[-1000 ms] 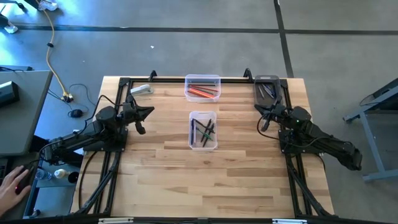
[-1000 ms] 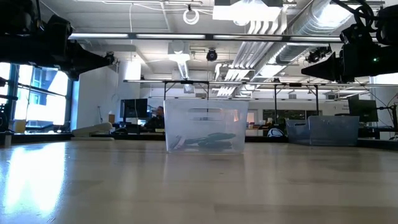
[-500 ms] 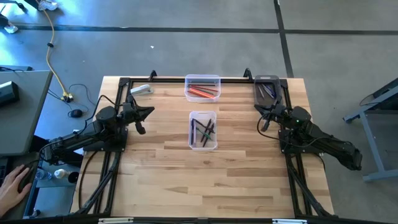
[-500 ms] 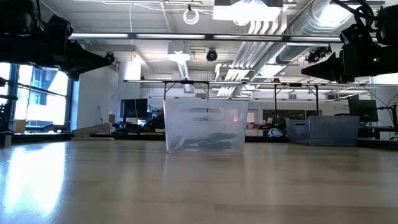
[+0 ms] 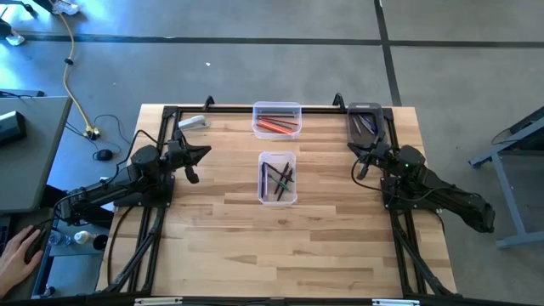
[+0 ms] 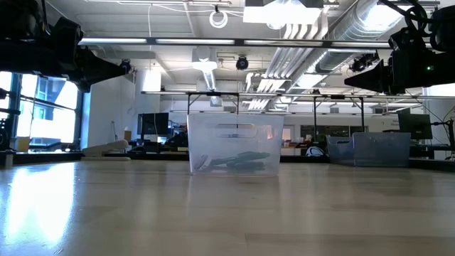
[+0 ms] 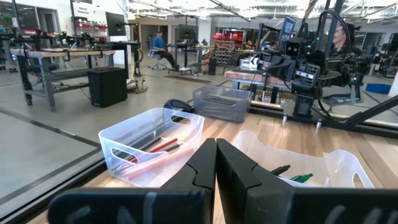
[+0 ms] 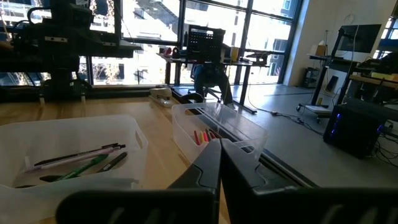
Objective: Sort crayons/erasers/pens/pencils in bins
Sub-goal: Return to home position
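Three bins stand on the wooden table. A clear bin [image 5: 277,120] at the far middle holds red and orange sticks. Another clear bin [image 5: 278,178] at the centre holds dark and green pens [image 8: 81,160]. The smoky grey bin [image 5: 365,124] stands at the far right with dark things inside. My left gripper [image 5: 206,152] hovers shut and level at the table's left, pointing toward the bins, its fingers together in the left wrist view [image 7: 216,155]. My right gripper [image 5: 354,151] hovers shut at the table's right, near the grey bin, its fingers together [image 8: 220,155].
A small pale object [image 5: 193,122] lies at the table's far left corner. A black frame rail [image 5: 229,108] runs along the far edge and down both sides. A person's hand [image 5: 19,251] rests on a desk left of the table. Bare wood lies toward the near edge [image 5: 280,246].
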